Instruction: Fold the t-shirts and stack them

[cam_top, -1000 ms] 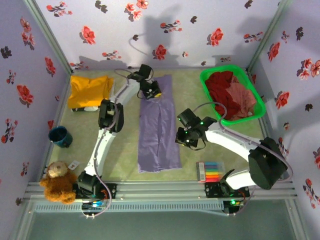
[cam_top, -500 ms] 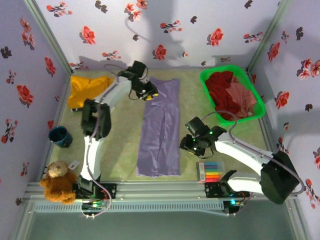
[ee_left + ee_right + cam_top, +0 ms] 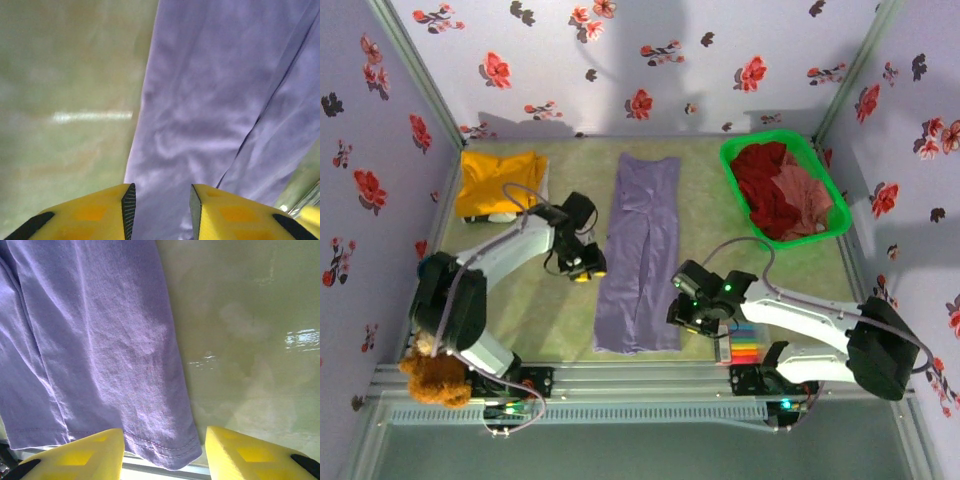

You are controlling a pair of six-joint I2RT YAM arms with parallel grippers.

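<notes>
Over the last second the left arm has drawn back from the far end of the shirt and swung toward the near left, while the right arm has slid down the shirt's right edge toward its near corner. The lavender-purple cloth t-shirt (image 3: 640, 250), folded lengthwise into a long narrow strip, lies flat down the middle of the olive-green table (image 3: 560, 320), running from the back wall toward the arm bases. The left gripper (image 3: 585, 268) hangs just beside the strip's left edge, about halfway along it. In the left wrist view its yellow fingers stand a narrow gap apart with nothing between them, the purple cloth (image 3: 215, 100) and bare table (image 3: 65, 75) below. The right gripper (image 3: 688, 312) sits by the near right corner of the strip. In the right wrist view its jaws are spread wider and empty, above the stitched hem of the shirt (image 3: 100, 340) where it meets the table (image 3: 240, 315). A folded mustard-yellow t-shirt (image 3: 498, 182) rests at the far left corner, well apart from the purple one. At the far right, a green plastic basket (image 3: 798, 240) holds a crumpled dark red t-shirt (image 3: 760, 170) with a salmon-pink t-shirt (image 3: 800, 200) on top. A pack of coloured markers (image 3: 745, 346) lies near the right arm's base, and a brown teddy bear (image 3: 432, 368) sits at the near left corner.
</notes>
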